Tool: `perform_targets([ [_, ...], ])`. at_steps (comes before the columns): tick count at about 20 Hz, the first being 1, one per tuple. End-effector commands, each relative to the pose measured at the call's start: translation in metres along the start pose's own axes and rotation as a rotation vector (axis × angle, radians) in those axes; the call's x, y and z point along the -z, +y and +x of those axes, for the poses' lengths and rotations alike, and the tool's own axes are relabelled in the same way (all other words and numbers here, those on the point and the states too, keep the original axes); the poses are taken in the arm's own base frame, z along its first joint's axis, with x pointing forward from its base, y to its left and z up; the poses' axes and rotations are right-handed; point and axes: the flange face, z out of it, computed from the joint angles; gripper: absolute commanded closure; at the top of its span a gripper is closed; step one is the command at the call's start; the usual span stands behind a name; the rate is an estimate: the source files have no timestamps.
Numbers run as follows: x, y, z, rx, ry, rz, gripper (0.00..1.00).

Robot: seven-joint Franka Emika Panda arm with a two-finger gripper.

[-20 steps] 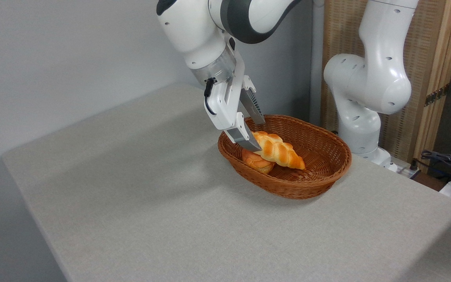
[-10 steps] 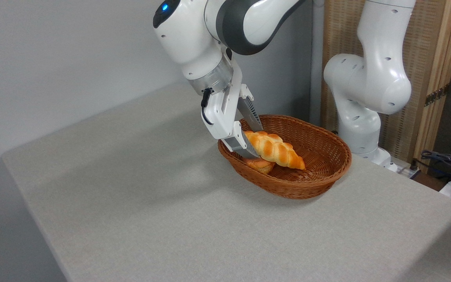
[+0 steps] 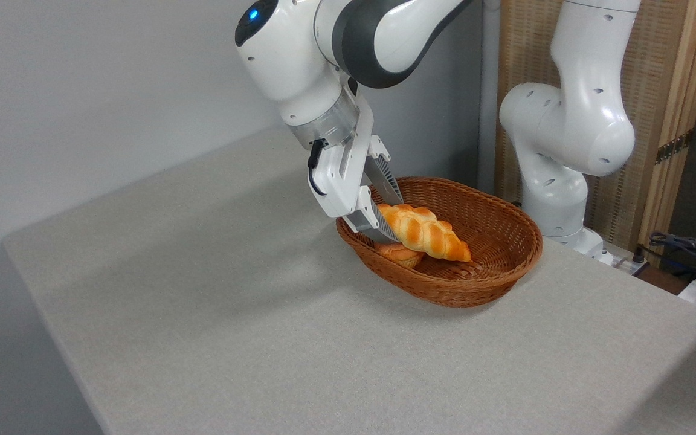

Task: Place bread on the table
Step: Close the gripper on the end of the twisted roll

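Fixed camera: white two-finger gripper (image 3: 389, 211) closing around left end of golden braided bread loaf (image 3: 425, 232), still resting in brown oval wicker basket (image 3: 493, 278). Nothing yet on grey cloth-topped table (image 3: 233, 314); carry-out and set-down left, probably.

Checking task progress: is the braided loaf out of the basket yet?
Not yet. The braided loaf, with the gripper closing around it, still sits in the wicker basket.
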Motion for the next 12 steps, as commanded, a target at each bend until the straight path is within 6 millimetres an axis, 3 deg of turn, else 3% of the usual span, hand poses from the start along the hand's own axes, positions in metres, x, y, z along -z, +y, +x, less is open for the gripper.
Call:
perform_targets([
  [1, 0.004, 0.001, -0.005, -0.015, -0.011, 0.011, 0.77],
  [4, 0.007, 0.004, -0.007, -0.014, -0.009, 0.014, 0.87],
  [12, 0.016, 0.01, -0.009, -0.011, -0.006, 0.008, 0.96],
])
